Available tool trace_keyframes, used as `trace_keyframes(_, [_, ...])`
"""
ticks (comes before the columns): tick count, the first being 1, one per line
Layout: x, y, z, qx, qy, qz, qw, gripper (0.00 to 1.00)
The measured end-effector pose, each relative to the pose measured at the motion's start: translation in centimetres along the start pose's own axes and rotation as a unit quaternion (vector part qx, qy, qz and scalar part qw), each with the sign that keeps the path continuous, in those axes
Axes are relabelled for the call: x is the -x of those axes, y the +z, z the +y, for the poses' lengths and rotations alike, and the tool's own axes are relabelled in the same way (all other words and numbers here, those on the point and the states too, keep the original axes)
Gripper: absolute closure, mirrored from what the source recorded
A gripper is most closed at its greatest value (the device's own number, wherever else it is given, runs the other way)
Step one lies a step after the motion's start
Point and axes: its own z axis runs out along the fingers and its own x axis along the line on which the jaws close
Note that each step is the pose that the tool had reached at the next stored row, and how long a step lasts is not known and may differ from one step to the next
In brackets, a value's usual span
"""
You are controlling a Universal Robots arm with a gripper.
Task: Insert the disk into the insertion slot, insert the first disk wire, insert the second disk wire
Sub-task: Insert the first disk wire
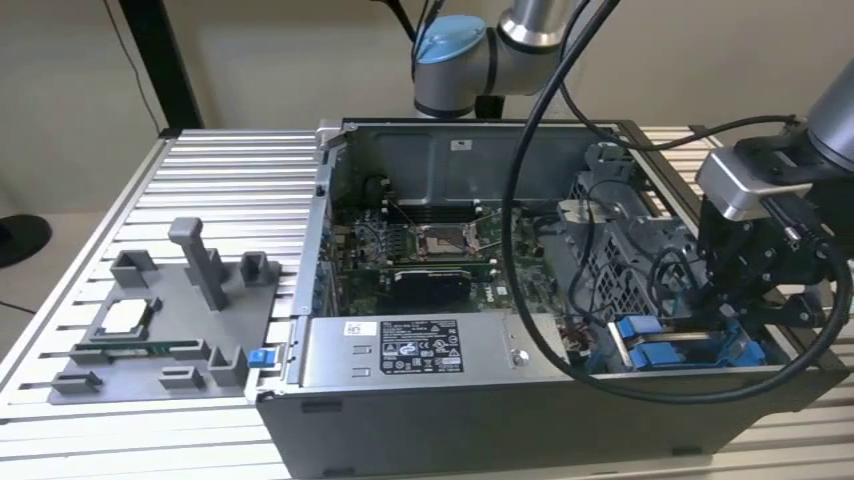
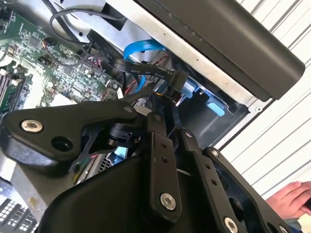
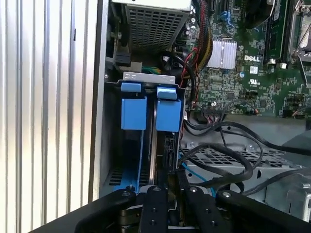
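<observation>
Pinching a black wire connector [image 2: 176, 80] in the closed end effector [image 2: 168, 99], poised over the disk [image 3: 167, 114], already seated on edge in the insertion slot [image 3: 114, 145] at the case [image 1: 467, 425] corner on the exterior view's right; held end-on, probably to line plug with socket.

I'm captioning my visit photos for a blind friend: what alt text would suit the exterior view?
A robot's black gripper reaches down into an open computer case, at the blue-railed insertion slot on the exterior view's right. The case sits on a slatted metal table, with a grey parts fixture beside it on the view's left.
</observation>
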Motion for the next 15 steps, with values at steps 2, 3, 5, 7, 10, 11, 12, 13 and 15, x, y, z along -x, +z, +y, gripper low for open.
trace_keyframes(2, [0.02,0.05,0.00,-0.0002,0.000,0.0000,1.0000,1.00])
trace_keyframes(3, [0.02,0.07,0.00,-0.0003,0.000,0.0001,1.0000,1.00])
trace_keyframes(5, [0.03,0.13,0.00,-0.0007,0.000,0.0002,1.0000,1.00])
trace_keyframes(7, [0.04,0.19,0.00,-0.0010,0.001,0.0002,1.0000,1.00])
trace_keyframes(10, [0.04,0.29,0.00,-0.0013,0.001,0.0003,1.0000,1.00])
trace_keyframes(11, [0.04,0.33,0.00,-0.0013,0.001,0.0004,1.0000,1.00])
trace_keyframes(12, [0.04,0.37,0.00,-0.0014,0.002,0.0003,1.0000,1.00])
trace_keyframes(13, [0.03,0.41,0.00,-0.0015,0.003,0.0003,1.0000,1.00])
trace_keyframes(15, [0.02,0.48,-0.01,-0.0018,0.006,0.0002,1.0000,1.00])
